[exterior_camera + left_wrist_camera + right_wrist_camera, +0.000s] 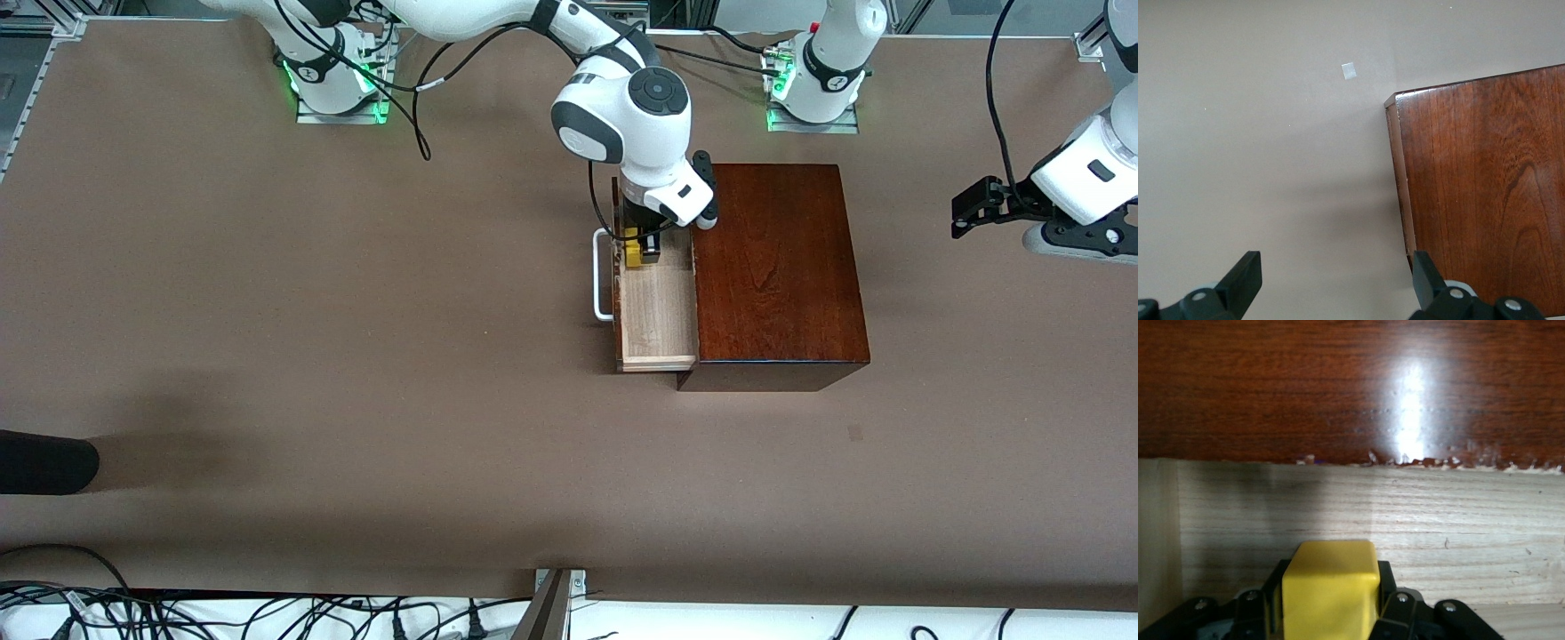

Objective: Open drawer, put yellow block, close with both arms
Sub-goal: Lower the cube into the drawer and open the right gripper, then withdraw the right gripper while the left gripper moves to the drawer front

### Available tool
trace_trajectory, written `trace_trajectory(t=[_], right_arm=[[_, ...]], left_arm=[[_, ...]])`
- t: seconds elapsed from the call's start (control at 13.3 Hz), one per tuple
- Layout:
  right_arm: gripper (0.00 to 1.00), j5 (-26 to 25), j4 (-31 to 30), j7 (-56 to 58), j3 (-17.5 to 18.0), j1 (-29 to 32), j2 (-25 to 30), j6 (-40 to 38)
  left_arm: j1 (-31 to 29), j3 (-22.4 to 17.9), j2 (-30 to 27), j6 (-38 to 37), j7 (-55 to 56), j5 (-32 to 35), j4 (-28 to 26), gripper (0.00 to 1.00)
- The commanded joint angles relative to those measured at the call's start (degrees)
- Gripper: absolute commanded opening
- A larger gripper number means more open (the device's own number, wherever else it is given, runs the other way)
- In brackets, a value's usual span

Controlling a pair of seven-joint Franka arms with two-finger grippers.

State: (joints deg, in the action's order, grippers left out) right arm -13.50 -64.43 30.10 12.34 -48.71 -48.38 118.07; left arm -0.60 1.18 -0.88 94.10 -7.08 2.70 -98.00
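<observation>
Releasing: right gripper (642, 246) lets go of the yellow block (632, 248) low inside the open drawer (658, 311).
Risk: block may catch a finger on release and tip against the drawer wall.
Waiting: left gripper (971, 212), jaws wide, past the box (778, 267).

Yellow block in the open drawer

The drawer (656, 307), pale wood inside with a white bar handle (602, 276), stands pulled out of the dark mahogany box (778, 267). The small yellow block (632, 248) sits at the drawer's end farther from the front camera
</observation>
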Motion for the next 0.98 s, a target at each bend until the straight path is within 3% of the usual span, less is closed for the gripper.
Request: trace_trajectory(t=[0.0,0.3,0.9], right_arm=[[1.00,-0.4,2.0,0.6,-0.2,0.2,-0.5,-1.5],[1.00,-0.3,2.0,0.3,-0.5,0.6,5.7,-1.6],[1.00,10.5,1.8,2.8,-1.0,18.5,19.4,-6.9]], left_arm=[[0.2,0.0,1.0,-1.6,-0.2,-0.3,2.1,1.00],[0.2,0.0,1.0,-1.6,0.0,-0.3,2.2,1.00],[0.2,1.8,0.9,-1.6,-0.1,-0.9,2.2,1.00]])
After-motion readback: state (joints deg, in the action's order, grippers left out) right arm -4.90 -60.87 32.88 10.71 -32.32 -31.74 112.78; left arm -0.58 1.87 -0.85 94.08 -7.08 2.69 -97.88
